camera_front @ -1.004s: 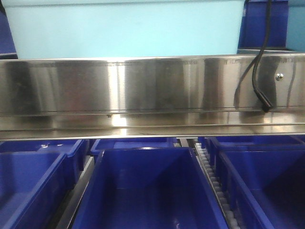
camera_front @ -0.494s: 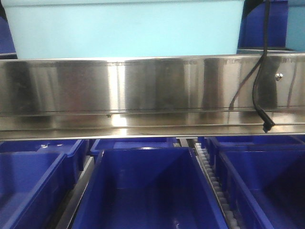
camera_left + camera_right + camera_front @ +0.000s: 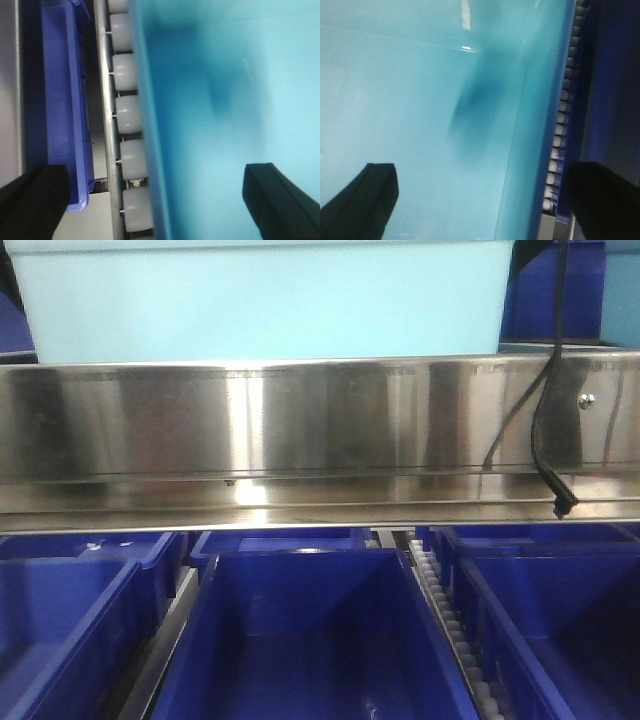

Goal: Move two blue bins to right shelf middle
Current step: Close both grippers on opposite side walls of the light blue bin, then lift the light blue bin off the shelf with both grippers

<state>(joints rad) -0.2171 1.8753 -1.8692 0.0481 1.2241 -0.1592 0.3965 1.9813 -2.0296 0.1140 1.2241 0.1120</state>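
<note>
Up on the shelf (image 3: 300, 420), the light blue bin (image 3: 260, 300) sits on rollers (image 3: 127, 115). Left gripper (image 3: 155, 205) and right gripper (image 3: 485, 205) are wide open over its side walls. It looks stiff, smooth, probably light; pinch the walls.

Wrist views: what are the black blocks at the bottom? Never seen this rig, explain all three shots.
This is a two-armed mobile robot facing a roller shelf. The front view looks out from its body. A light blue bin sits above a steel rail, with dark blue bins below, white rollers between them and a black cable hanging. Each wrist view looks out along one arm, and the black blocks are gripper fingers. The left gripper is open, astride the light bin's wall. The right gripper is open, astride the wall on the other side. Nothing is gripped.
</note>
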